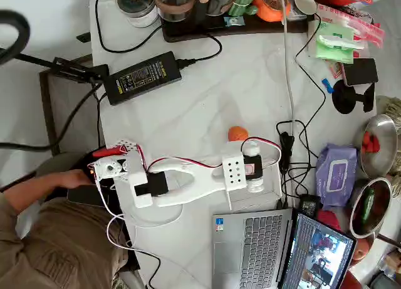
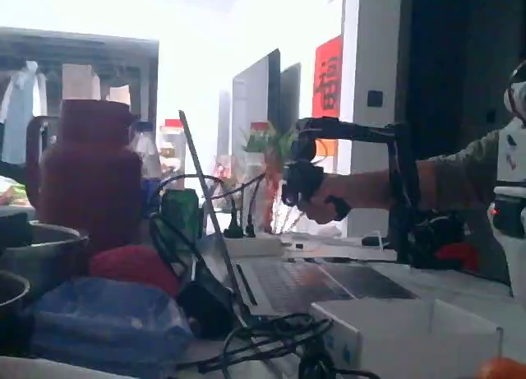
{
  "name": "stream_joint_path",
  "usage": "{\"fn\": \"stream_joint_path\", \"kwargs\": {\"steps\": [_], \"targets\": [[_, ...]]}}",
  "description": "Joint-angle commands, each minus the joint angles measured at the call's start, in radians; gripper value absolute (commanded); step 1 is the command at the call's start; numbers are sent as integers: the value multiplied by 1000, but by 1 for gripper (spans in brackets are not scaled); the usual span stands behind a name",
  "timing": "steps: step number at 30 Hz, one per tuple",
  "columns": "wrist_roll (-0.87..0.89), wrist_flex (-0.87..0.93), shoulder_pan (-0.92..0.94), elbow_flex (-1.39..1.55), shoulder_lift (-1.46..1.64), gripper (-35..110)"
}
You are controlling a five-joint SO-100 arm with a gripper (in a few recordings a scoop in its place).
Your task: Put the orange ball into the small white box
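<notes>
White marbled surface [image 1: 207, 101] in the overhead view, cluttered along its edges. Left: black rectangular power brick [image 1: 142, 77] with a white label, print too small to read. A person's sleeve and hand [image 1: 69, 178] sit at the lower left beside the arm's base. White plastic arm [image 1: 188, 179] lies stretched rightward; its pincer [image 1: 253, 170] points down over the small white square box [image 1: 272, 192], which the arm mostly hides. Whether the pincer is released or clenched cannot be told. Small plain orange ball [image 1: 237, 133] rests on the surface just above the pincer, outside the box. Open grey laptop [image 1: 250, 245] below. Right: purple-and-white wet-wipes packet [image 1: 336, 175], lettering unreadable. In the fixed view, the box's white wall [image 2: 411, 338] stands in the foreground, the ball's orange edge [image 2: 503, 368] at lower right; a red sign [image 2: 327, 87] behind carries blurred characters.
</notes>
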Motion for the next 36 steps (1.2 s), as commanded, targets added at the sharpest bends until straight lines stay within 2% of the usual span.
{"fn": "stream_joint_path", "kwargs": {"steps": [1, 4, 8, 17, 24, 36], "targets": [[-12, 5, -11, -12, 25, 15], [-12, 5, -12, -9, 25, 25], [-12, 5, -12, 0, 25, 31], [-14, 3, -15, 3, 2, 31], [5, -41, -149, 3, -49, 31], [-9, -81, -123, -2, -129, 31]]}}
